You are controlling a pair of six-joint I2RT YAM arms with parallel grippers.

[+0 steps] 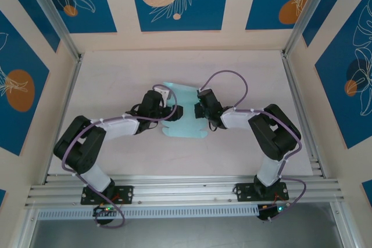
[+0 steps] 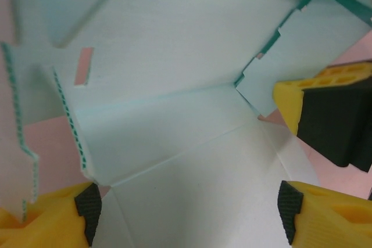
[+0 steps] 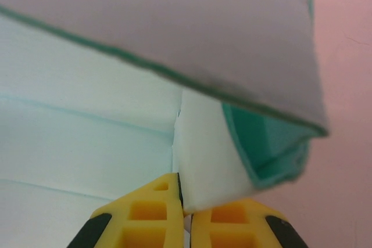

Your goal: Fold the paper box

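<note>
The paper box (image 1: 185, 121) lay in the middle of the worktop (image 1: 244, 74), long axis from 12 to 6 o'clock, equally near both arms: the left claw (image 1: 176, 110) stood spread wide over its 9 o'clock side, and the right claw (image 1: 199, 110) was clamped on a flap (image 3: 200, 161) at its 3 o'clock side.

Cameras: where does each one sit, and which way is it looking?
Top view: fixed above and behind the arms, looking down on the table; both arms show, meeting at the paper box.
Left wrist view: on the left arm, close over the box's creased panels; open left fingers frame the bottom.
Right wrist view: on the right arm; right fingers pinch a flap.
Shared: all three see the box.
</note>
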